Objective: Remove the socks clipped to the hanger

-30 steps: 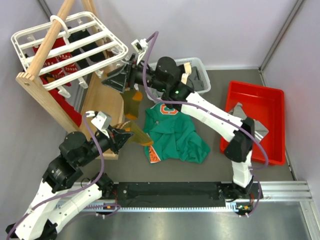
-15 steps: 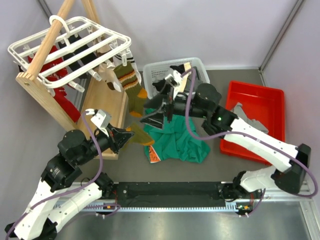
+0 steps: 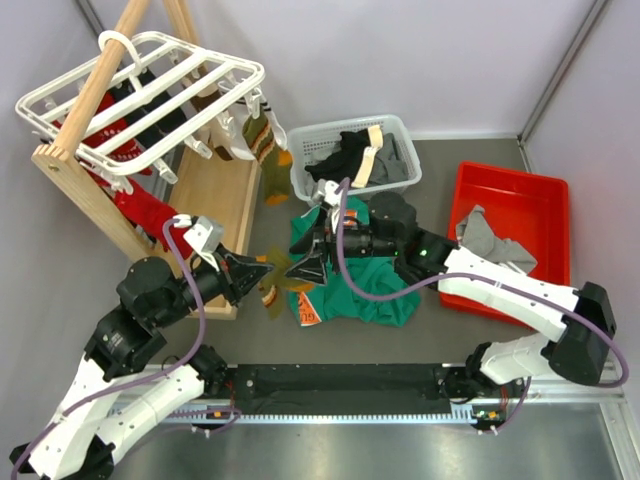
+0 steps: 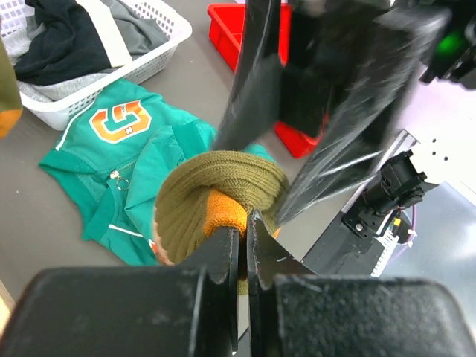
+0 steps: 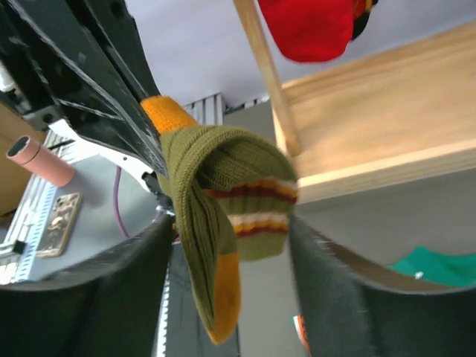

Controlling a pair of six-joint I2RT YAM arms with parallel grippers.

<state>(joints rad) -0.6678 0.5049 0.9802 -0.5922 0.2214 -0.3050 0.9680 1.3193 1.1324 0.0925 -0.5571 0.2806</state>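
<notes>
Left wrist view: left hand (image 4: 242, 230) clamps the ribbed, olive-and-orange knit sock (image 4: 223, 182), bunched at its twelve o'clock; right hand (image 5: 227, 245) spread wide, straddling it.

Overhead view looks down; close wrist views face each other, sharing striped sock (image 4: 216, 190).

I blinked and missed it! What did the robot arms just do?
The right gripper left the hanger and swung down to the left gripper, its open jaws now either side of the striped sock held there. The left gripper stayed shut on it. A second striped sock stayed clipped.
</notes>
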